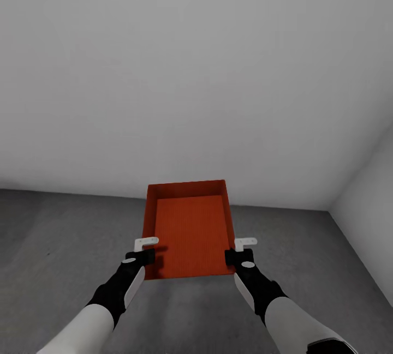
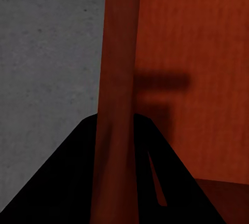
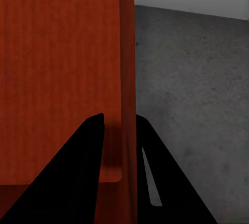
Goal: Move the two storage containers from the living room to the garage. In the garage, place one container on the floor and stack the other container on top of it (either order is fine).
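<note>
Both sets of jaws are closed on opposite side walls of a single storage container (image 1: 190, 228). The left gripper (image 1: 143, 256) is clamped on the left wall near the corner closest to the robot, and the right gripper (image 1: 238, 257) on the right wall near the matching corner. In the left wrist view, the wall is seen pinched between the two dark fingers (image 2: 62, 182) of the left gripper (image 2: 117, 130); in the right wrist view, the opposite wall is likewise seen pinched between the fingers (image 3: 78, 177) of the right gripper (image 3: 120, 125).

A plain white wall (image 1: 191, 70) is seen across the upper part of the head view, with a second white wall (image 1: 368, 223) meeting it at a corner on the right. The dark grey mottled floor (image 1: 65, 234) is seen below them.

The orange-red container (image 2: 192, 53) is held between the two arms in front of the robot, its open side turned toward the head camera, so that the finely ribbed inside (image 3: 57, 53) is exposed. Whether its base is touching the floor cannot be told. Its far edge lies near the foot of the wall.
</note>
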